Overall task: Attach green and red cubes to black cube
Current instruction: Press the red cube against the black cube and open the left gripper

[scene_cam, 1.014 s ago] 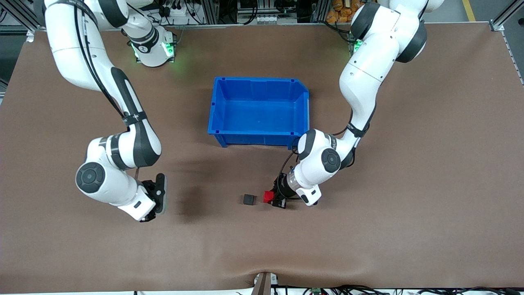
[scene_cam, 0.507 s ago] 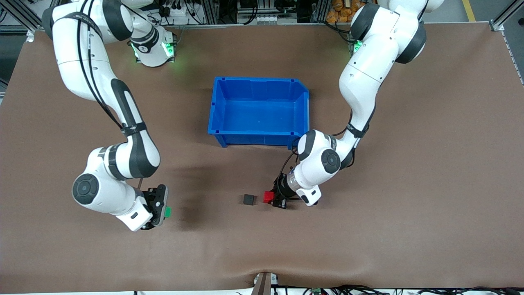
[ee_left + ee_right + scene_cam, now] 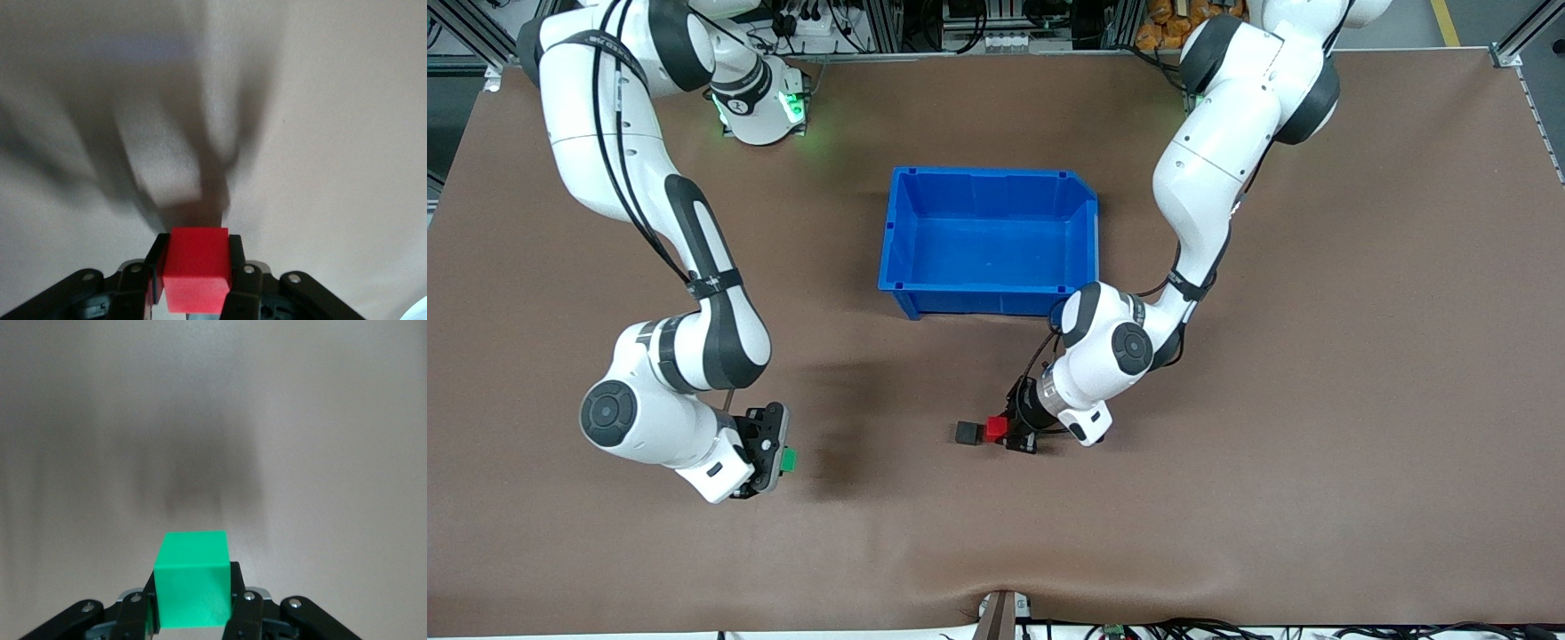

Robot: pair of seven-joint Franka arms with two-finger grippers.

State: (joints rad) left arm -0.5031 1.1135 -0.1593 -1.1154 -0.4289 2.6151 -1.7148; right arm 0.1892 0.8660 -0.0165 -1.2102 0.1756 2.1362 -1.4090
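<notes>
Black cube [image 3: 966,433]: on the table [image 3: 1316,444], mid-width, toward the edge nearest the front camera, nearer that camera than the blue bin [image 3: 989,240].

Red cube [image 3: 996,428]: clamped between the closed jaws of the left gripper [image 3: 1009,433], just beside the black cube on the side toward the left arm's end; whether the two touch cannot be told.

Green cube [image 3: 788,460]: clamped between the closed jaws of the right gripper [image 3: 775,458], over the table toward the right arm's end, well apart from the black cube.

Wrist views: red cube [image 3: 193,279], green cube [image 3: 193,588], each between black fingers.
</notes>
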